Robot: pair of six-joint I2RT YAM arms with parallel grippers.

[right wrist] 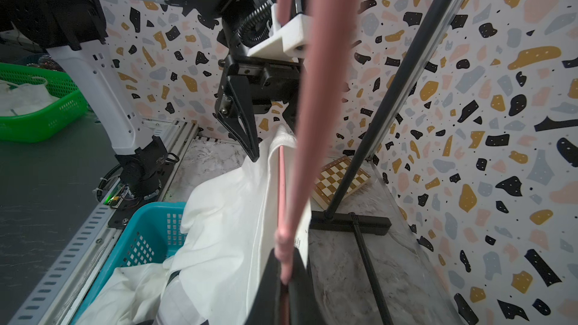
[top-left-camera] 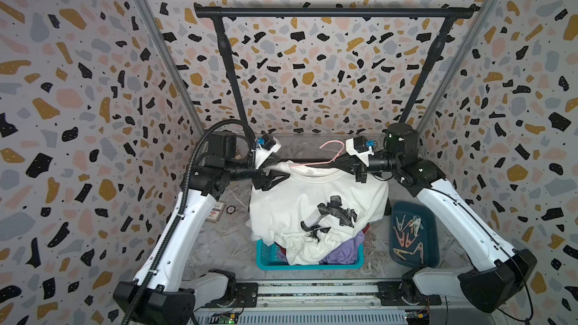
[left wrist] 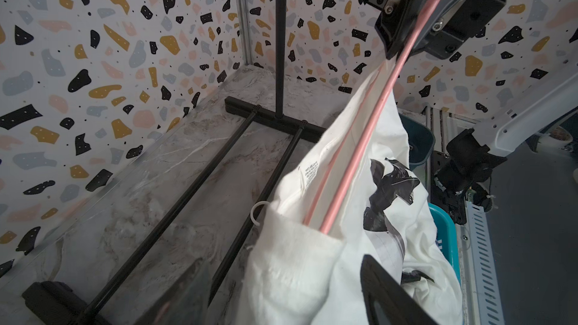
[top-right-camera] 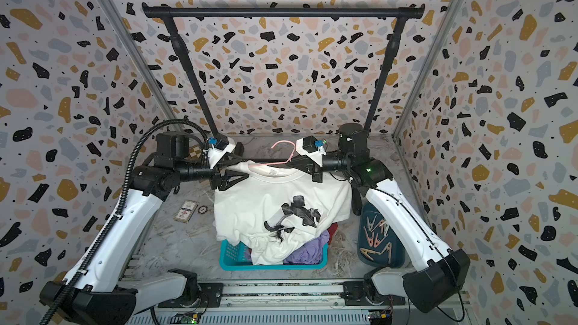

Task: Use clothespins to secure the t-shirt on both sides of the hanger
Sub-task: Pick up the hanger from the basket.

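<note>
A white t-shirt (top-left-camera: pixel 312 201) (top-right-camera: pixel 275 198) with a black print hangs on a pink hanger (top-left-camera: pixel 312 163) (left wrist: pixel 375 114), its hem spilling into a basket below. My right gripper (top-left-camera: pixel 333 161) (right wrist: pixel 284 257) is shut on the hanger's neck, just under the hook. My left gripper (top-left-camera: pixel 283 168) (left wrist: pixel 281 261) is open, its jaws apart on either side of the shirt's left shoulder, where the hanger's end sits inside the cloth. The clothespins (top-left-camera: pixel 406 232) (top-right-camera: pixel 375 232), pink, peach and pale green, lie loose in a dark teal tray (top-left-camera: pixel 428 214) at the right.
A teal basket (top-left-camera: pixel 266 254) holding purple cloth stands under the shirt. The black clothes rack (top-left-camera: pixel 334 12) rises behind, its base bars (left wrist: pixel 200 179) on the marble floor. A card box (top-left-camera: pixel 215 211) and a chip (top-left-camera: pixel 230 210) lie at the left, a chessboard (right wrist: pixel 341 182) by the rack's foot.
</note>
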